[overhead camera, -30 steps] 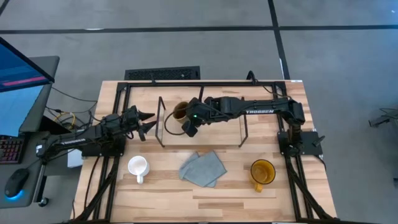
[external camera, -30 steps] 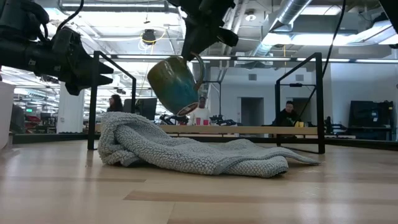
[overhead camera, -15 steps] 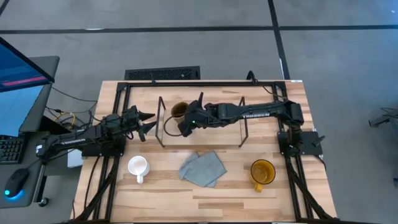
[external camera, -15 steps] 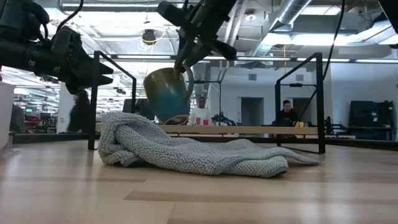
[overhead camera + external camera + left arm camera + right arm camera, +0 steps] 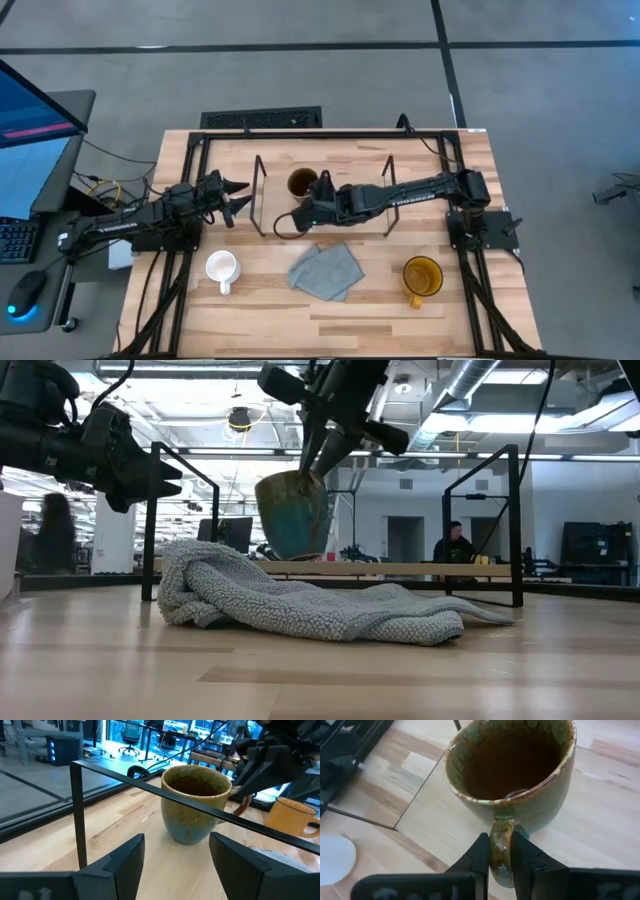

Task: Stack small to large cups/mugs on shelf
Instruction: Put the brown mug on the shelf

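Observation:
The olive-brown mug [image 5: 302, 184] with a dark inside stands upright at the left end of the shelf [image 5: 345, 168], a light-wood board with black wire ends. It also shows in the low view [image 5: 293, 515] and the left wrist view [image 5: 196, 802]. My right gripper [image 5: 499, 846] is shut on its handle. My left gripper [image 5: 238, 196] is open and empty just off the shelf's left end, level with the mug. The white mug [image 5: 221, 268] and the yellow-amber mug [image 5: 422, 276] stand on the tabletop near its front edge. My right gripper pinches the mug's handle [image 5: 501, 832] between its two fingers, one on each flat side of the loop. The fingers [image 5: 322, 460] slant down at it from above, from the table's near-right side. The mug sits upright, its base at the shelf board; whether it rests there I cannot tell.
A grey-blue cloth [image 5: 326, 270] lies crumpled on the tabletop in front of the shelf, between the white and yellow mugs. The shelf's black wire frames [image 5: 75, 810] rise at both ends. The right part of the board [image 5: 365, 170] is bare.
My right gripper has swung toward the table's near edge and gone down a little, turning as it went. The olive-brown mug, which hung tilted with its mouth toward the left, now stands upright and lower, at the shelf board.

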You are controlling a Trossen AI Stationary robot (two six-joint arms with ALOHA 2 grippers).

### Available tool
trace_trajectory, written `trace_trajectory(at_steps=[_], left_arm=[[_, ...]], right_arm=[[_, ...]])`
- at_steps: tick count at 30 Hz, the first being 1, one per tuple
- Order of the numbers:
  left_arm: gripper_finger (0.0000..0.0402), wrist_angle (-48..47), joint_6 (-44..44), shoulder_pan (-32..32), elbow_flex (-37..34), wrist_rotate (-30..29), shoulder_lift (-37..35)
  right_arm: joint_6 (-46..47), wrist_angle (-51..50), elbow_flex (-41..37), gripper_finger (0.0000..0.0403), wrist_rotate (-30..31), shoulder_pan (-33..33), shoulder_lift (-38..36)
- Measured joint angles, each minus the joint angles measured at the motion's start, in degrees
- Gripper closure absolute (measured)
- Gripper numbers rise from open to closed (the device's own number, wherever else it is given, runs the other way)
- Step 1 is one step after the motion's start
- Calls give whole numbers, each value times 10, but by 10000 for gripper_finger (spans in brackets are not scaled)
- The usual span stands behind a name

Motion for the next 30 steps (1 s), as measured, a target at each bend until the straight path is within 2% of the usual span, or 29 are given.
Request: trace_trajectory(at_steps=[13,30], left_arm=[[187,-9,0,0,0,48,0],[187,-10,0,0,0,63,0]], right_arm=[[128,4,-73,340,9,14,1],[151,-33,-73,340,11,9,-39]])
